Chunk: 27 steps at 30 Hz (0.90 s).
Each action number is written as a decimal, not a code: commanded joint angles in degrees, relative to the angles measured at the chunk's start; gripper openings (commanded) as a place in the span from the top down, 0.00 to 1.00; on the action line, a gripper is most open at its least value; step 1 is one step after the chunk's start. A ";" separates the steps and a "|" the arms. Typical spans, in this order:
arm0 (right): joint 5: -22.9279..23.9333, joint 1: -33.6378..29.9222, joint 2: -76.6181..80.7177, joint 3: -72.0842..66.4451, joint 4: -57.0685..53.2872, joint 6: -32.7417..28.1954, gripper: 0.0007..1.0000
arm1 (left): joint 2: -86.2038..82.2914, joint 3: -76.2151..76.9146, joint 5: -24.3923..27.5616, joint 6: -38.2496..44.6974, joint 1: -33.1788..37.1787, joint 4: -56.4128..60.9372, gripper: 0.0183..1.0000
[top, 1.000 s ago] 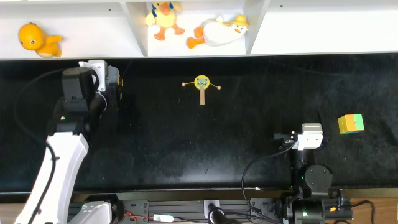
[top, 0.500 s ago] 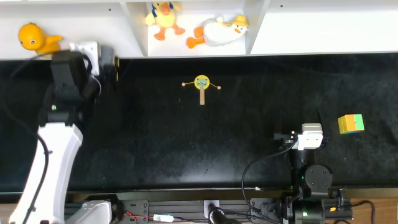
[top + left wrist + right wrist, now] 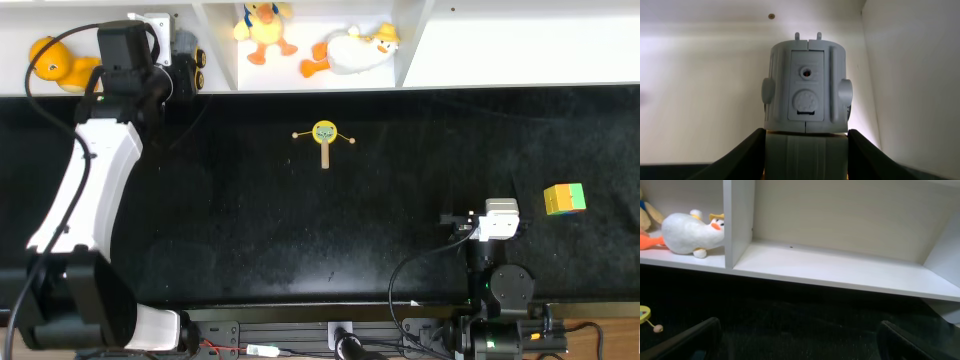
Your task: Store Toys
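Toy [image 3: 190, 55], top view: grey body with dark wheels, at the right end of the shelf's [image 3: 500, 50] left compartment, beside the divider. Left gripper [image 3: 176, 62] is clamped on it inside that compartment. Left end of the same compartment: yellow duck [image 3: 55, 62], well apart from the toy. Middle compartment: plush duck [image 3: 263, 25] and white goose [image 3: 350, 50], side by side. On the bench: rattle drum [image 3: 324, 134] toward the far side, coloured cube [image 3: 564, 198] at right. Right gripper [image 3: 458, 222] sits near its own base.

Left wrist view: the toy's grey underside [image 3: 806, 90] shows a round hatch, a screw hole and two side knobs. It is gripped between the fingers [image 3: 747, 150], inside the compartment and close to the divider.

Right wrist view: right gripper [image 3: 797, 332] spread wide, holding nothing, over the bench. The goose lies in the middle compartment.
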 commanded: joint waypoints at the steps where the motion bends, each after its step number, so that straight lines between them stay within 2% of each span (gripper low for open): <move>1: 0.00 0.26 -0.37 -0.79 0.26 0.04 0.01 | 1.88 2.12 1.01 -1.53 -0.37 2.05 0.62; 4: 0.00 0.26 -0.37 -0.79 0.26 0.04 0.00 | 2.51 2.12 0.98 -1.68 -0.37 2.05 0.29; 5: 0.00 0.26 -0.37 -0.79 0.26 0.04 0.00 | 2.51 2.12 0.98 -1.68 -0.37 1.79 0.12; 6: 0.00 0.26 -0.37 -0.79 0.26 0.04 0.01 | 2.49 2.12 0.94 -1.66 -0.37 1.46 0.00; 9: 0.00 0.26 -0.37 -0.79 0.26 0.04 0.00 | 1.44 1.14 -0.46 -1.62 -0.35 0.92 0.00; 10: 0.00 0.26 -0.37 -0.79 0.26 0.04 0.00 | -0.94 -1.90 -2.47 -1.64 -0.37 1.88 0.00; 13: 0.00 0.26 -0.37 -0.79 0.26 0.04 0.00 | -7.96 -12.50 -3.67 -1.64 0.07 7.17 0.00; 16: 0.00 0.26 -0.37 -0.79 0.26 0.04 0.00 | -19.34 -27.47 -4.46 -1.53 0.96 12.66 0.00; 22: 0.00 0.26 -0.37 -0.79 0.26 0.04 0.00 | -44.41 -45.13 -4.63 -1.46 1.11 10.43 0.00; 27: 0.00 0.26 -0.37 -0.79 0.26 0.04 0.00 | -66.20 -58.51 -4.59 -0.63 0.22 22.56 0.00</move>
